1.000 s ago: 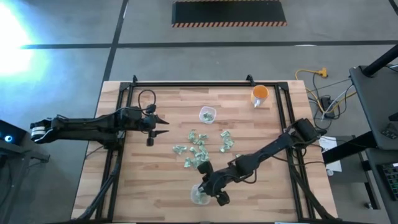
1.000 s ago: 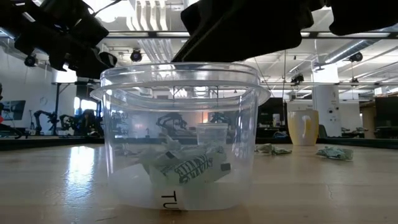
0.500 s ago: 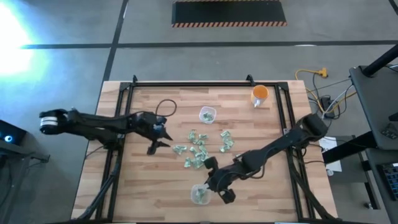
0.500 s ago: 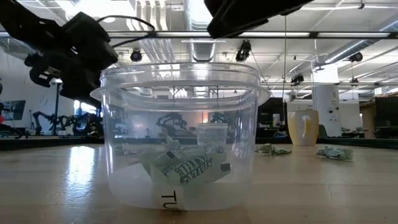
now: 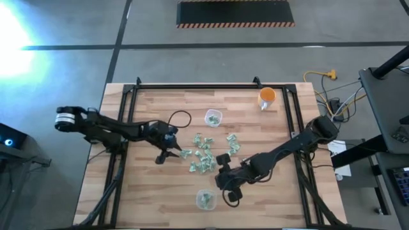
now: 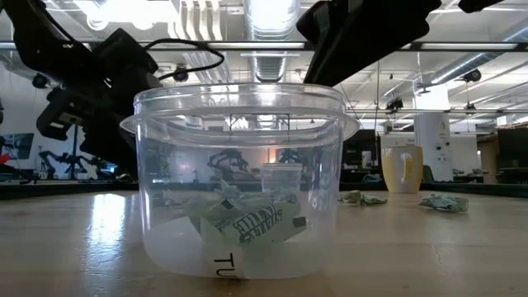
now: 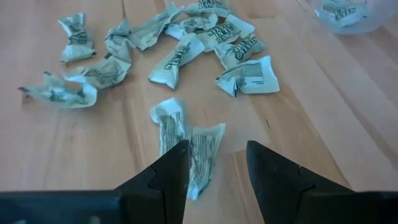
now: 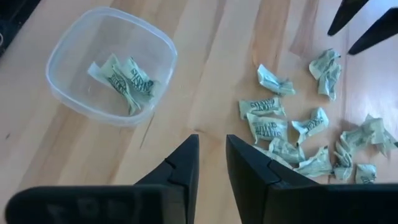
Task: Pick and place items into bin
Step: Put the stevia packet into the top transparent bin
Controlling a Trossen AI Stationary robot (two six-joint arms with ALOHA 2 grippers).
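The items (image 5: 204, 156), small pale green-and-white crinkly wrapped pieces, lie scattered on the wooden table's middle (image 7: 205, 37) (image 8: 292, 130). A clear bin (image 5: 204, 199) near the front edge holds a few of them (image 8: 121, 78) (image 6: 247, 223). My left gripper (image 5: 174, 153) is open and tipped down at the left side of the scatter, its fingers (image 7: 168, 174) standing over the nearest wrapped piece (image 7: 202, 152) without a hold. My right gripper (image 5: 222, 183) hovers between the bin and the scatter, narrowly open (image 8: 211, 162), nothing between its fingers.
A second small clear tub (image 5: 213, 117) with a piece in it stands farther back, and an orange cup (image 5: 267, 97) at the far right. Black rails (image 5: 128, 128) run along the table's left and right sides. Bare wood lies at the near left.
My left gripper has come down and toward the table's right, tipping downward until its open fingers stand over the nearest pieces. My right gripper has risen and drawn back from over the bin toward the far right, leaving the bin uncovered.
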